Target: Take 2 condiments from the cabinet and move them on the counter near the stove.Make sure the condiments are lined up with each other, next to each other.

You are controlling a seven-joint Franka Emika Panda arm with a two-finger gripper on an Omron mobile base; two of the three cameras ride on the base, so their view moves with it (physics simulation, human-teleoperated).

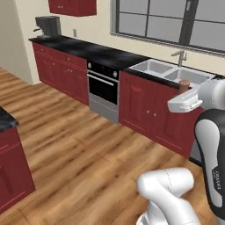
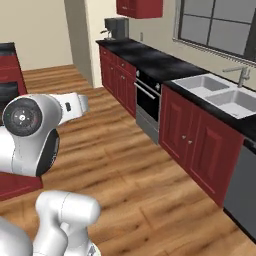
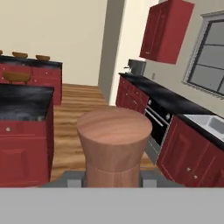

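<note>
Mid-kitchen, over wood floor [image 1: 66,145] — end effector [image 3: 113,177] clamped on terracotta shaker [image 3: 114,146], held upright.

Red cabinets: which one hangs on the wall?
The wall cabinet, high beside the window. All the others stand on the floor and carry black worktops.

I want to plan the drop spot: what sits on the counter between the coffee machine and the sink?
In the left base view, the counter between coffee machine and sink is bare black worktop, over the built-in oven.
</note>
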